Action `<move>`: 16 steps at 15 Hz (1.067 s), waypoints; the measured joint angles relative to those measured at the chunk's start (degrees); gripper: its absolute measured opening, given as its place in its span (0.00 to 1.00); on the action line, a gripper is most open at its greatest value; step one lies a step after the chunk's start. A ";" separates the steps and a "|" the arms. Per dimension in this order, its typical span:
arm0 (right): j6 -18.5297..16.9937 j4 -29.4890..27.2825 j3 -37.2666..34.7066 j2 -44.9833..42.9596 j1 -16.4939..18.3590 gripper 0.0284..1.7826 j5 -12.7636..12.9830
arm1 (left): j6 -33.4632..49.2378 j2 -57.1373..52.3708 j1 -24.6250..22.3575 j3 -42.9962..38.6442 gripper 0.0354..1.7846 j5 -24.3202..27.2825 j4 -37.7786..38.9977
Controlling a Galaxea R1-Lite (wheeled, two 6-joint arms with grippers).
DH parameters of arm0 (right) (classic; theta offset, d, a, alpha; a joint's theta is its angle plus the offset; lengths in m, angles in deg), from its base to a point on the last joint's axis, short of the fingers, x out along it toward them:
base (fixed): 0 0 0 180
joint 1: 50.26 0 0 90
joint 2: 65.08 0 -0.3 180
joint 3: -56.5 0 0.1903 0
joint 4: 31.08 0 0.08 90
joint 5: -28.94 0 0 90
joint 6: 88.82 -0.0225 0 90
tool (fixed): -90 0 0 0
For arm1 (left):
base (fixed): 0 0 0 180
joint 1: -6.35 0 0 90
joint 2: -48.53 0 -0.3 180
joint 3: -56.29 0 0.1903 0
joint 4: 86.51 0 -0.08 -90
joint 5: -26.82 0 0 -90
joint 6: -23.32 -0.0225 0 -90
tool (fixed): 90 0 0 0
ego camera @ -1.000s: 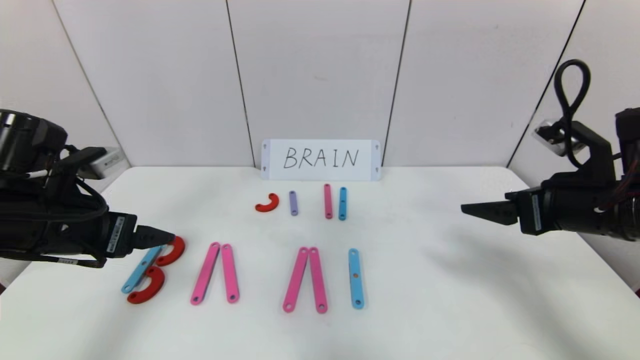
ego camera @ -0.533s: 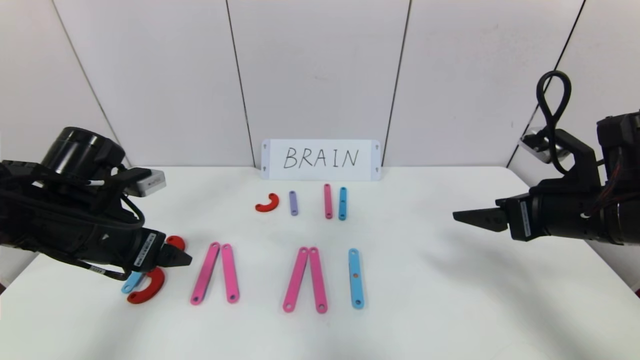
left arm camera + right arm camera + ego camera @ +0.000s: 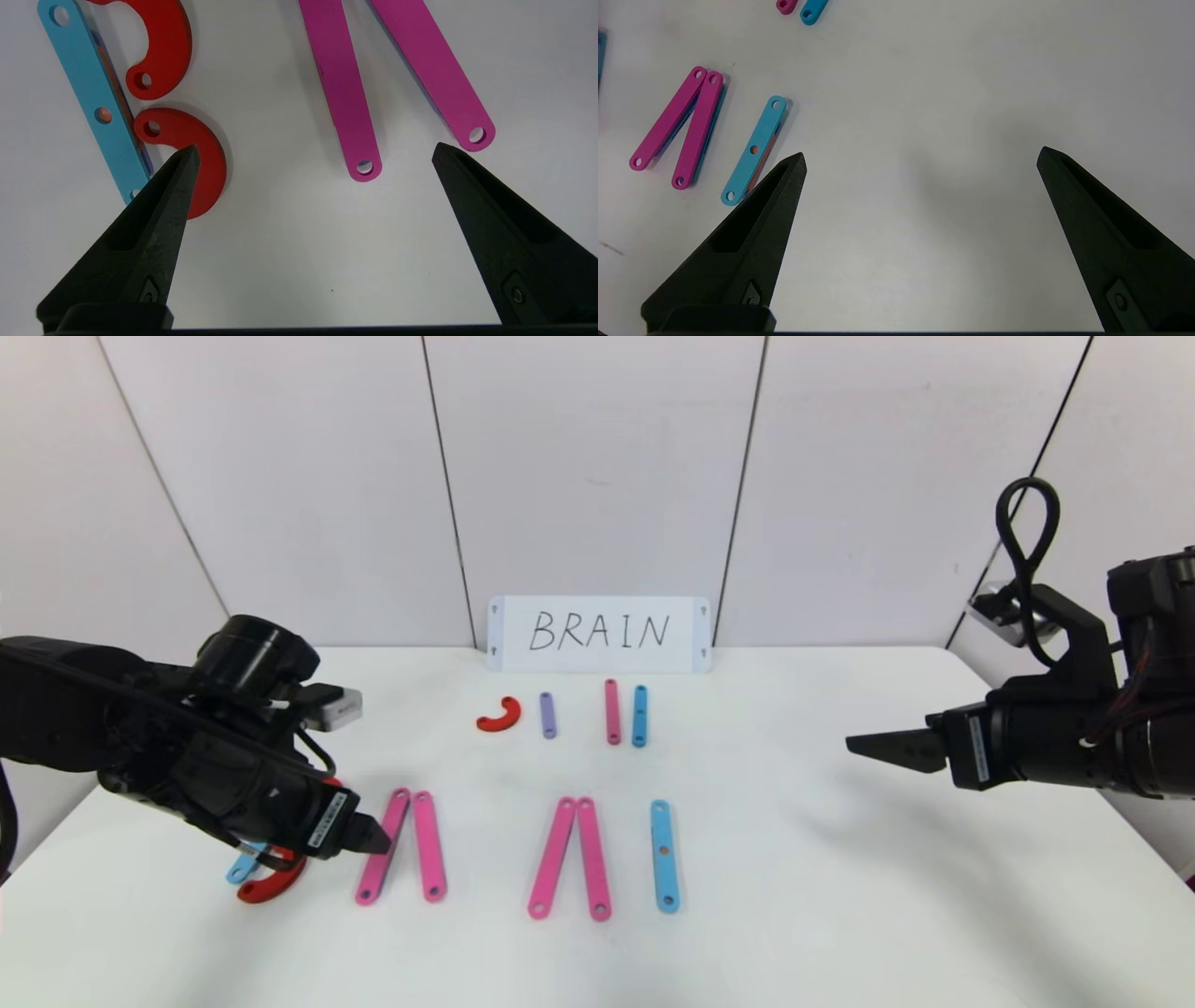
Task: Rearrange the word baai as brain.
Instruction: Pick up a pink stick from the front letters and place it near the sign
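White table (image 3: 840,896) lies bare beneath right gripper (image 3: 864,745); both grippers' jaws gape, left gripper (image 3: 369,840) beside pink bars (image 3: 401,845).

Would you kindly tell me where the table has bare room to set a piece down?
Free: the table's right side, beyond the blue bar, and the front strip. Crowded: front left, where the left gripper hovers by the red curves and pink bars.
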 joint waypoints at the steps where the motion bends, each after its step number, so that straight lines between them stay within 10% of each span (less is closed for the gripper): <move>1: 0.00 0.00 0.00 0.11 0.04 0.97 0.00 | 0.77 1.01 0.00 -0.15 0.97 0.00 0.63; 16: 0.02 0.02 -0.27 0.41 0.46 0.97 -0.02 | 3.95 8.63 0.11 0.27 0.96 -1.30 5.40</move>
